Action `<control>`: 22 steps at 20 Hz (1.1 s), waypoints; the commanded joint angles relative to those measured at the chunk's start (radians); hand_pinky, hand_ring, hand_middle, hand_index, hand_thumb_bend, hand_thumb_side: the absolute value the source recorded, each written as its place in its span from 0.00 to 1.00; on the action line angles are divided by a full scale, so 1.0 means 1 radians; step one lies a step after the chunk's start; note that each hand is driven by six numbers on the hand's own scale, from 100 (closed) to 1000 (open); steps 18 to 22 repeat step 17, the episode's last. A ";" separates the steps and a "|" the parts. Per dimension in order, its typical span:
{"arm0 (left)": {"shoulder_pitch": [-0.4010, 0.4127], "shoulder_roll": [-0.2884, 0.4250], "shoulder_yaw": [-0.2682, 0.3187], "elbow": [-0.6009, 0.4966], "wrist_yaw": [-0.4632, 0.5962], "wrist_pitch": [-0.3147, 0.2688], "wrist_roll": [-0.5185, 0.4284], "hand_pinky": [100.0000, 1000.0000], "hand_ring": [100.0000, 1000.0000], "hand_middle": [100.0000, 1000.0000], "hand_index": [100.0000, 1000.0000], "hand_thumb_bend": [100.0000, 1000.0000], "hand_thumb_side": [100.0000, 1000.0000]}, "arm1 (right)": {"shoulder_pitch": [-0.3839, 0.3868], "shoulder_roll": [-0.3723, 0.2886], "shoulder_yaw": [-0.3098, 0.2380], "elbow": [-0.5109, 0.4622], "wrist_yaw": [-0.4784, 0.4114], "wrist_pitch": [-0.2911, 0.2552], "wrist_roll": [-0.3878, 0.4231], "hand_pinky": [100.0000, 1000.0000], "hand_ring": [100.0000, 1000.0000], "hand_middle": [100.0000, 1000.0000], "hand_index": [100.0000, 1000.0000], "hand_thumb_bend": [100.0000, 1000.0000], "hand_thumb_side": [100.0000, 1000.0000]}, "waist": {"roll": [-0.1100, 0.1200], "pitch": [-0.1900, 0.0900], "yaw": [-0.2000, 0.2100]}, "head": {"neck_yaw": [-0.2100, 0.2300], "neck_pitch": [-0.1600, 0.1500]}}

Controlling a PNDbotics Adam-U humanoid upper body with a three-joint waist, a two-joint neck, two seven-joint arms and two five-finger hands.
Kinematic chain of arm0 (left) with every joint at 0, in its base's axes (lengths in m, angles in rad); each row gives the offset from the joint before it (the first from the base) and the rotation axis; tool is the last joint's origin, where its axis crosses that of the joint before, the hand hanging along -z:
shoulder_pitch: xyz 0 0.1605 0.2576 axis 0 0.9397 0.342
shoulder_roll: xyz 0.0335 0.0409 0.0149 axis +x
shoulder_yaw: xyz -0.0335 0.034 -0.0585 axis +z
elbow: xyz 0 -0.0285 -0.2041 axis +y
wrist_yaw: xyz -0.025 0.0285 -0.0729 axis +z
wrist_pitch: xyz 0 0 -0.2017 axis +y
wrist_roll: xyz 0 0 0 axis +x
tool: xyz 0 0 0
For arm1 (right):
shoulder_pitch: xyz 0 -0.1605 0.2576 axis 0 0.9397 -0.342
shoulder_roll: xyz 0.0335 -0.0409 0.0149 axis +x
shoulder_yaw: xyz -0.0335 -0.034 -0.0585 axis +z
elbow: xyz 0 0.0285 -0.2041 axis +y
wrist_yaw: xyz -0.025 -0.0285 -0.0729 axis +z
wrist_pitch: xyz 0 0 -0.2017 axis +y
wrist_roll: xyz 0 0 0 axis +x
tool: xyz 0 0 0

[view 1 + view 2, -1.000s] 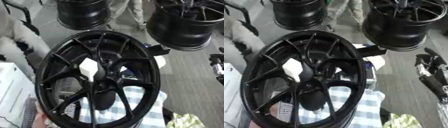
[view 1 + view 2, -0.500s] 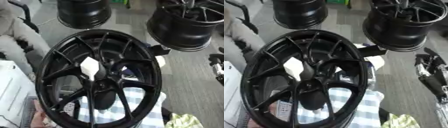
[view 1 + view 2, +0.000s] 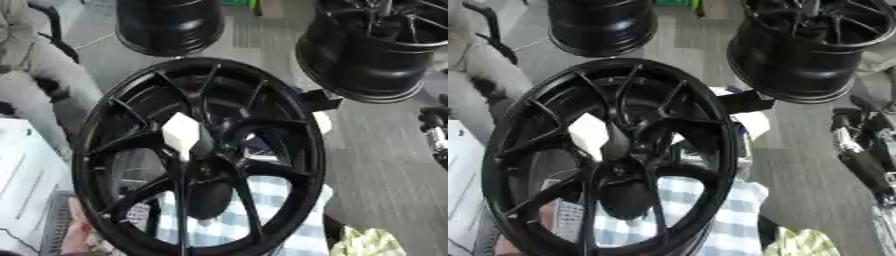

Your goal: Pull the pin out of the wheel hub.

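A large black spoked wheel hub [image 3: 262, 165] lies face up in the middle of both views. At its centre sits a white blocky piece [image 3: 182, 132], seemingly the pin's head, above the dark centre bore [image 3: 208, 197]. My right hand [image 3: 859, 155], black and silver, shows at the right edge, well apart from the wheel and level with its middle. My left hand appears in neither view. A person's bare hand [image 3: 77, 235] touches the wheel's lower left rim.
Two more black wheels lie on the grey floor behind, one at the back left [image 3: 171, 25] and one at the back right [image 3: 376, 50]. A blue checked cloth [image 3: 262, 220] lies under the wheel. A white box [image 3: 26, 175] stands at the left, with a seated person's grey legs [image 3: 35, 75] beyond it.
The whole picture has drifted slightly, so the camera moved. The wheel, the white piece and my right hand keep their places.
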 commanded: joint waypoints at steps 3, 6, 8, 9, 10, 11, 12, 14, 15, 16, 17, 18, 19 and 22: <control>0.000 -0.018 0.006 -0.031 0.000 0.022 0.000 0.76 0.82 0.82 0.79 0.34 0.57 | -0.011 -0.012 -0.008 -0.011 -0.009 -0.004 0.002 0.78 0.79 0.72 0.93 0.00 0.41 | 0.001 -0.007 0.004 | 0.004 0.005; 0.002 -0.039 0.014 -0.034 -0.005 0.032 0.005 0.76 0.81 0.82 0.78 0.34 0.57 | -0.011 -0.011 -0.009 -0.011 -0.009 -0.004 0.002 0.78 0.79 0.72 0.93 0.00 0.41 | 0.001 -0.006 0.004 | 0.002 0.005; 0.004 -0.047 0.015 -0.037 -0.008 0.037 0.003 0.76 0.81 0.82 0.78 0.34 0.57 | -0.011 -0.011 -0.009 -0.011 -0.010 -0.004 0.002 0.78 0.79 0.72 0.93 0.00 0.41 | 0.001 -0.005 0.004 | 0.001 0.005; 0.005 -0.050 0.015 -0.039 -0.009 0.038 0.002 0.76 0.81 0.82 0.78 0.34 0.57 | -0.012 -0.011 -0.009 -0.011 -0.010 -0.004 0.002 0.78 0.79 0.72 0.93 0.00 0.41 | 0.001 -0.003 0.004 | 0.001 0.005; 0.005 -0.053 0.016 -0.041 -0.009 0.039 0.002 0.76 0.81 0.82 0.78 0.34 0.57 | -0.013 -0.011 -0.009 -0.012 -0.010 -0.004 0.002 0.78 0.79 0.72 0.93 0.00 0.41 | 0.001 -0.002 0.004 | 0.001 0.005; 0.004 -0.056 0.016 -0.042 -0.009 0.040 0.002 0.76 0.81 0.82 0.78 0.34 0.57 | -0.013 -0.011 -0.009 -0.012 -0.010 -0.004 0.002 0.78 0.79 0.72 0.93 0.00 0.41 | 0.001 -0.002 0.005 | 0.001 0.005; 0.004 -0.060 0.016 -0.042 -0.009 0.041 0.001 0.76 0.81 0.81 0.78 0.34 0.57 | -0.014 -0.010 -0.009 -0.011 -0.010 -0.004 0.002 0.78 0.79 0.72 0.93 0.00 0.41 | 0.001 -0.002 0.006 | 0.001 0.005; 0.006 -0.067 0.017 -0.045 -0.006 0.043 0.001 0.76 0.80 0.81 0.78 0.34 0.57 | -0.013 -0.008 -0.009 -0.012 -0.010 -0.004 0.002 0.78 0.79 0.72 0.93 0.00 0.41 | 0.002 -0.004 0.007 | 0.001 0.005; 0.007 -0.069 0.017 -0.046 -0.005 0.045 0.001 0.76 0.80 0.81 0.78 0.34 0.57 | -0.013 -0.008 -0.008 -0.012 -0.010 -0.004 0.003 0.78 0.79 0.72 0.93 0.00 0.41 | 0.002 -0.004 0.007 | 0.000 0.005; 0.007 -0.070 0.017 -0.047 -0.004 0.046 0.000 0.76 0.80 0.81 0.78 0.34 0.57 | -0.015 -0.009 -0.008 -0.012 -0.009 -0.004 0.003 0.78 0.79 0.72 0.93 0.00 0.41 | 0.002 -0.004 0.007 | 0.000 0.005; 0.007 -0.072 0.016 -0.047 -0.004 0.047 -0.001 0.76 0.80 0.81 0.78 0.34 0.58 | -0.015 -0.009 -0.008 -0.012 -0.009 -0.005 0.003 0.78 0.79 0.72 0.93 0.00 0.41 | 0.002 -0.004 0.006 | -0.001 0.005; 0.007 -0.072 0.016 -0.047 -0.004 0.047 -0.001 0.76 0.80 0.81 0.78 0.34 0.58 | -0.015 -0.009 -0.008 -0.012 -0.009 -0.005 0.003 0.78 0.79 0.72 0.93 0.00 0.41 | 0.002 -0.004 0.006 | -0.001 0.005; 0.007 -0.072 0.016 -0.047 -0.004 0.047 -0.001 0.76 0.80 0.81 0.78 0.34 0.58 | -0.015 -0.009 -0.008 -0.012 -0.009 -0.005 0.003 0.78 0.79 0.72 0.93 0.00 0.41 | 0.002 -0.004 0.006 | -0.001 0.005; 0.007 -0.072 0.016 -0.047 -0.004 0.047 -0.001 0.76 0.80 0.81 0.78 0.34 0.58 | -0.015 -0.009 -0.008 -0.012 -0.009 -0.005 0.003 0.78 0.79 0.72 0.93 0.00 0.41 | 0.002 -0.004 0.006 | -0.001 0.005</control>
